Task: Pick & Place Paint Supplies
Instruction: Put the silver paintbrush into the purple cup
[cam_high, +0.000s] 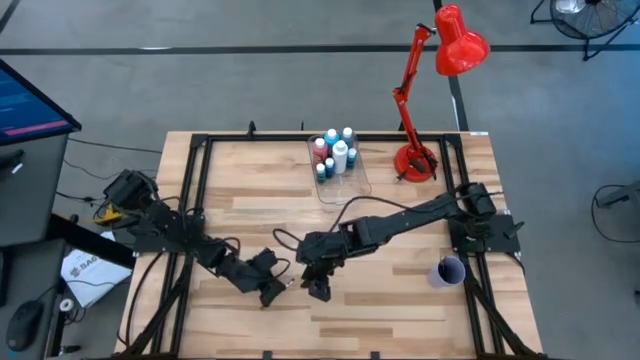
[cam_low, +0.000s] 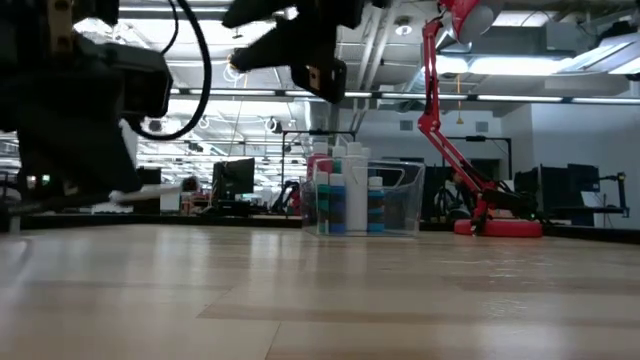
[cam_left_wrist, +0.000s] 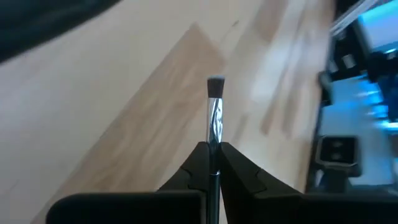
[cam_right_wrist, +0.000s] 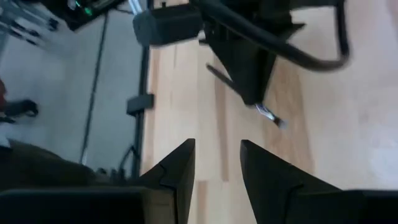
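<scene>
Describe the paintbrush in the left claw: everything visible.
The paintbrush is thin, with a dark handle, a shiny silver metal ferrule and a short, flat-cut dark bristle tuft at its tip. The left claw is shut on its handle, so the ferrule and bristles stick out past the fingertips, above the light wooden table. In the right wrist view its tip juts from that claw, clear of the open right claw. The rest of the handle is hidden.

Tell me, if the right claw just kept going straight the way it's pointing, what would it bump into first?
Probably the left gripper and the paintbrush it holds. In the right wrist view they sit just ahead of the open, empty right gripper. From above, the right gripper is close beside them, though the depth is hard to judge.
</scene>
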